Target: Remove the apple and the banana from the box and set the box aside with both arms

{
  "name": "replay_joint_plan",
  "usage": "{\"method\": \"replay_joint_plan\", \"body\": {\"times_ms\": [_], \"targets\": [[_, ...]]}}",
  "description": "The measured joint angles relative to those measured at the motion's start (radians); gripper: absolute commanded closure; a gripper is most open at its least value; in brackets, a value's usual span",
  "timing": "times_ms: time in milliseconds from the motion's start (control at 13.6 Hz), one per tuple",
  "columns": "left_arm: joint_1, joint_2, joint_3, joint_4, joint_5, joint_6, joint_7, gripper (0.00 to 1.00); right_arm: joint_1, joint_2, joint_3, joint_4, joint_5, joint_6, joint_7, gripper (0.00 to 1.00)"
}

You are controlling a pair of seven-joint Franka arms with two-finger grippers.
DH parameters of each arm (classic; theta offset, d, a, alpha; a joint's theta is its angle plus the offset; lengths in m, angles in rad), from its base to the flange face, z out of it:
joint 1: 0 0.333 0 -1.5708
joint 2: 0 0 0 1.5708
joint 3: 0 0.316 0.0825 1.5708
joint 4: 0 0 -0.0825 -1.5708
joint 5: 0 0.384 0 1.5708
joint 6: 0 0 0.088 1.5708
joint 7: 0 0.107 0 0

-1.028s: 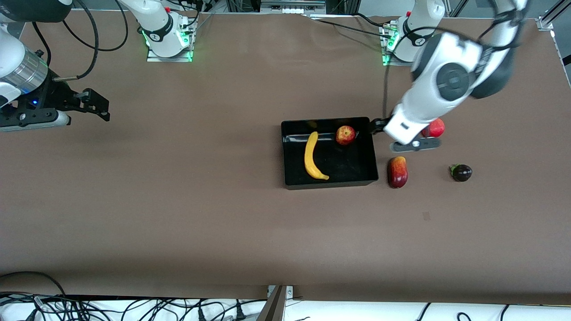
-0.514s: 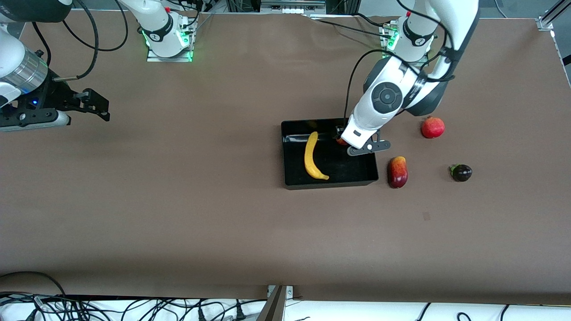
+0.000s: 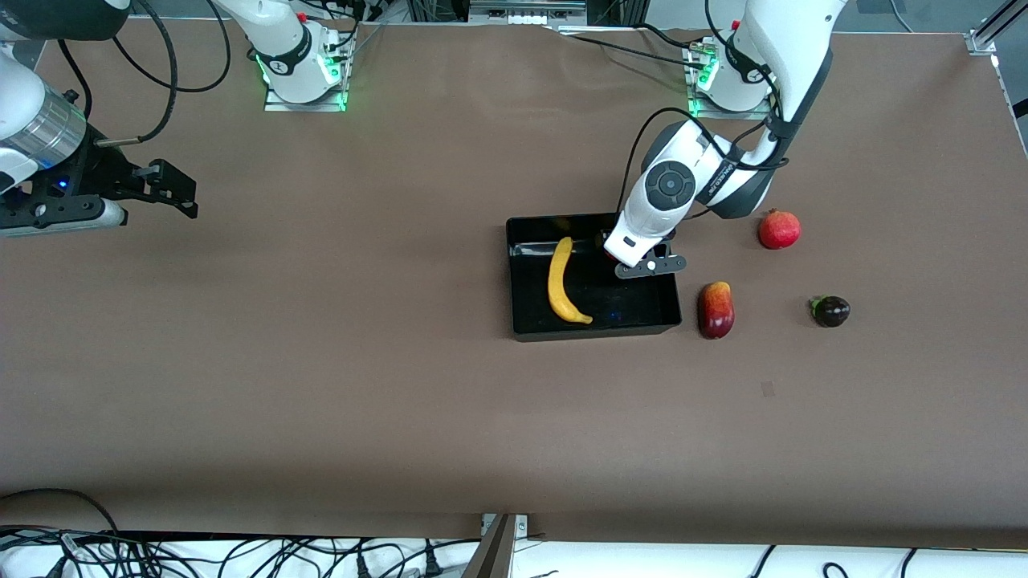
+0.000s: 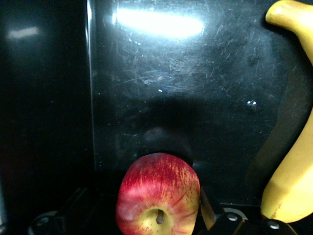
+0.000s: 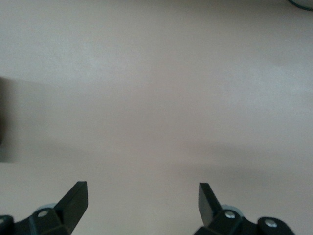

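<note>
Inside the box (image 3: 596,321), near the middle of the table (image 3: 321,385), both fruits lie where the task wants them gone: the banana (image 3: 561,281) stretches along the box floor toward the right arm's end, and the apple (image 4: 158,195) sits toward the left arm's end, hidden in the front view by the left arm's wrist. So nothing is out yet, and the box has not been pushed aside.

Judging by the wrist view, the first pick is just about to happen. The left hand (image 4: 159,220) is low in the box with the apple between its spread fingers, one finger showing just beside the fruit; whether the pads touch it I cannot tell, and they have not squeezed in on it. Closing and lifting the apple out looks like the step in hand; the banana, then the two-armed move of the box, remain.

On the bare table toward the left arm's end lie a mango (image 3: 715,310) just beside the box, a pomegranate (image 3: 779,229) and a small dark fruit (image 3: 830,311).

The right hand (image 3: 165,193) waits over bare table at its own end, fingers spread and holding nothing.
</note>
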Motion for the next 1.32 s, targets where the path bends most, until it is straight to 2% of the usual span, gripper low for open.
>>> {"method": "replay_joint_plan", "body": {"times_ms": [73,147,294,661,734,881,1028,1174,1248,1321], "targets": [[-0.003,-0.002,0.0,-0.004,0.0,0.012,0.0,0.51,0.0,0.0,0.0,0.0,0.0,0.0,0.0,0.0],[-0.007,0.0,-0.002,-0.009,0.0,0.02,0.0,0.68,0.0,0.0,0.0,0.0,0.0,0.0,0.0,0.0],[-0.01,0.01,-0.001,-0.021,0.001,0.038,0.001,0.76,0.0,0.0,0.0,0.0,0.0,0.0,0.0,0.0],[-0.008,0.002,-0.001,-0.006,0.002,0.017,0.002,0.78,0.0,0.0,0.0,0.0,0.0,0.0,0.0,0.0],[-0.004,-0.01,-0.001,0.026,0.002,-0.055,0.002,0.78,0.0,0.0,0.0,0.0,0.0,0.0,0.0,0.0],[0.008,-0.042,0.0,0.15,0.003,-0.303,0.033,0.78,0.0,0.0,0.0,0.0,0.0,0.0,0.0,0.0],[0.051,-0.079,0.004,0.264,0.004,-0.504,0.149,0.76,0.0,0.0,0.0,0.0,0.0,0.0,0.0,0.0],[0.143,-0.116,0.009,0.296,0.004,-0.585,0.35,0.75,0.0,0.0,0.0,0.0,0.0,0.0,0.0,0.0],[0.196,-0.126,0.014,0.292,0.004,-0.609,0.457,0.68,0.0,0.0,0.0,0.0,0.0,0.0,0.0,0.0],[0.243,-0.127,0.018,0.279,0.005,-0.623,0.538,0.68,0.0,0.0,0.0,0.0,0.0,0.0,0.0,0.0]]}}
